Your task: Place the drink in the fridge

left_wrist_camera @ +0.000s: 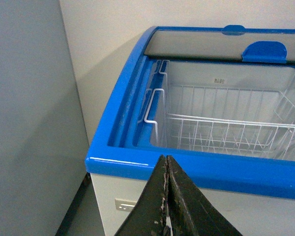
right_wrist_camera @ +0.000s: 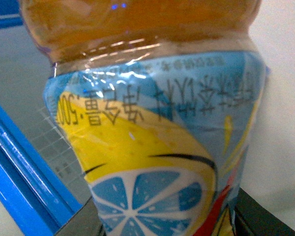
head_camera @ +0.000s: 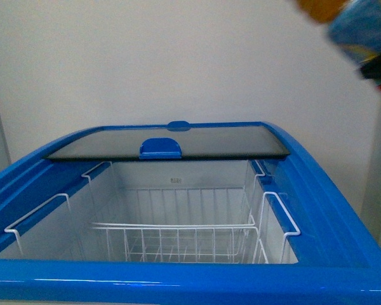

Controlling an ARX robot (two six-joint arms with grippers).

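The drink [right_wrist_camera: 152, 123] – a clear bottle of amber liquid with a blue-and-yellow lemon label – sits clamped in the right jaws, whose dark pads press on either side of the label in the right wrist view. In the front view the drink [head_camera: 355, 22] is a blur high at the right, above and outside the right rim of the fridge [head_camera: 178, 279]. Its long axis seems slanted, though the blur leaves that unsure. The open well lies down and to the left of the bottle, so in all likelihood the coming move is an inward carry and then a descent. The glass lid [head_camera: 197, 143] is slid to the back, leaving the wire basket [head_camera: 178, 238] bare and reachable. The left jaws, pressed shut on nothing, hang just before the fridge's near left corner – well apart from the bottle.
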